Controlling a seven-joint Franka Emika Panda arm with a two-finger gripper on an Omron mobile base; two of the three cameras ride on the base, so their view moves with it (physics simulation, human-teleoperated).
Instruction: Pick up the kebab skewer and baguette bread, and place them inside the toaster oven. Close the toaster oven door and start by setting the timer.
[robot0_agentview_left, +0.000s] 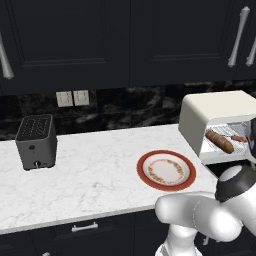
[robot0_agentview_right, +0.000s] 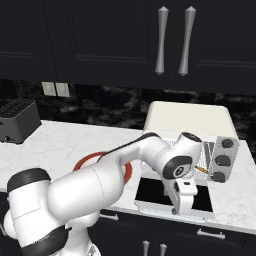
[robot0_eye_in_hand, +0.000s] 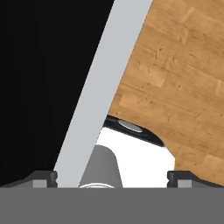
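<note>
**Food in the oven, door down**

The baguette bread (robot0_agentview_left: 219, 141) and the kebab skewer (robot0_agentview_left: 239, 138) lie side by side on the rack inside the toaster oven (robot0_agentview_left: 210, 107), at the right end of the counter (robot0_agentview_left: 90, 175). The toaster oven door (robot0_agentview_right: 172, 197) hangs open, flat and low at the near edge. The gripper (robot0_eye_in_hand: 112, 177) points down just past the door's pale edge, its fingers spread wide and holding nothing. A red-rimmed plate (robot0_agentview_left: 166, 170) sits left of the oven. A grey toaster (robot0_agentview_left: 36, 141) stands far left.
</note>
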